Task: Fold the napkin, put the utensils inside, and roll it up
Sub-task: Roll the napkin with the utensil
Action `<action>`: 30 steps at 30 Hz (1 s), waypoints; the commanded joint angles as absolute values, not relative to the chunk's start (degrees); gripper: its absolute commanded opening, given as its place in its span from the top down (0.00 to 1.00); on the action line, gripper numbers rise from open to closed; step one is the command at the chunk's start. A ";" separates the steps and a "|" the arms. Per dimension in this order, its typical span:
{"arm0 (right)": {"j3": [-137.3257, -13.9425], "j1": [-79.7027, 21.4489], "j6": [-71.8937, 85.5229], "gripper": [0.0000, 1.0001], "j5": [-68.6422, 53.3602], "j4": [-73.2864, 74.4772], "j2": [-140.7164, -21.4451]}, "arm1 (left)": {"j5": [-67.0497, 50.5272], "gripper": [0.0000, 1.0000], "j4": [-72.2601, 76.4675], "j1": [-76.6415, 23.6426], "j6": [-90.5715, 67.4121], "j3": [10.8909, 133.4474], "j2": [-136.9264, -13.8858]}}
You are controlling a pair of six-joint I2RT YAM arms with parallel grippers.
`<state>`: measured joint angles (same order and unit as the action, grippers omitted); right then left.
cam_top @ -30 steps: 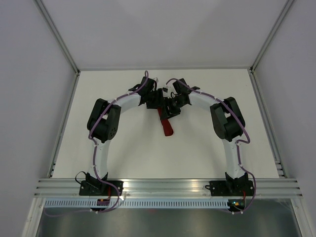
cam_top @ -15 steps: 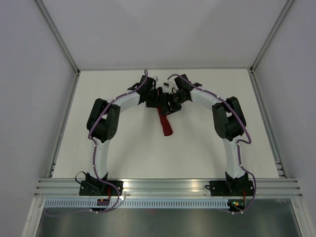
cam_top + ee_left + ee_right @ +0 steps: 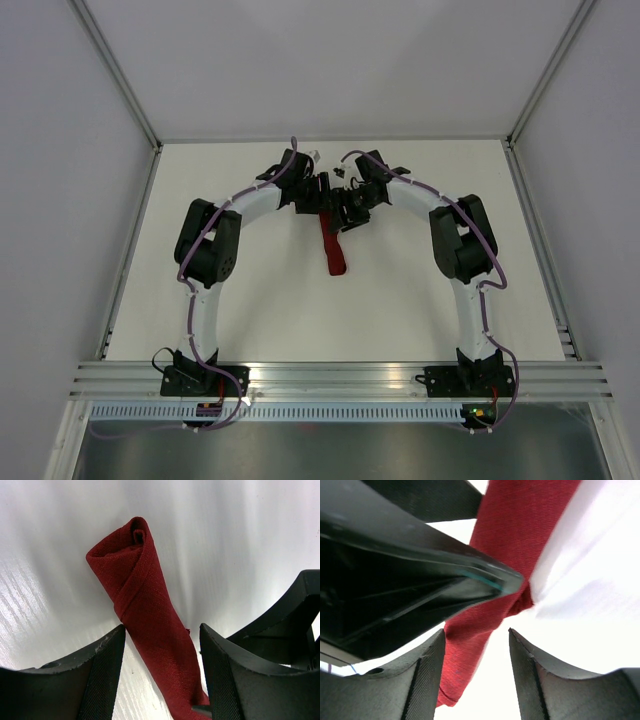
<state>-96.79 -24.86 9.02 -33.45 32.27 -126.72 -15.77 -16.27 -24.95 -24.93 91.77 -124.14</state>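
The dark red napkin (image 3: 334,250) lies on the white table as a narrow roll that runs toward the arms' bases. No utensils show. Both grippers meet over its far end. My left gripper (image 3: 323,198) is open. In the left wrist view (image 3: 161,680) its jaws stand on either side of the napkin roll (image 3: 150,625), with a gap on the left side. My right gripper (image 3: 347,213) is open too. In the right wrist view (image 3: 476,680) the napkin's end (image 3: 470,650) lies by the right gripper's left finger. The left gripper's finger (image 3: 420,575) crosses above the napkin there.
The white table (image 3: 250,300) is walled by white panels on the left, right and back. An aluminium rail (image 3: 340,375) runs along the near edge by the arm bases.
Both grippers have stayed open over the napkin's far end, and the right one has shifted up and left. The roll stays where it was.
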 commanded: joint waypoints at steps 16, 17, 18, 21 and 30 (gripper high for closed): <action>-97.12 -22.76 7.91 0.46 -29.01 33.05 -129.90 | -18.90 0.35 -16.61 -23.91 -22.33 93.25 -122.61; -96.95 -22.68 7.82 0.46 -29.00 32.96 -130.08 | -18.90 0.35 -16.52 -23.91 -22.32 93.25 -122.52; -96.94 -22.59 7.74 0.46 -28.74 32.96 -130.34 | -19.16 0.35 -16.52 -23.91 -22.24 93.34 -122.52; -96.77 -22.50 7.65 0.46 -28.21 32.78 -130.52 | -19.16 0.35 -16.43 -23.91 -22.24 93.25 -122.34; -96.42 -22.15 7.03 0.48 -25.93 32.34 -131.48 | -19.77 0.35 -16.17 -23.73 -22.24 92.20 -122.26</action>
<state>-96.79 -22.98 8.27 -33.67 32.12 -127.96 -17.28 -16.27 -24.12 -24.36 91.77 -124.14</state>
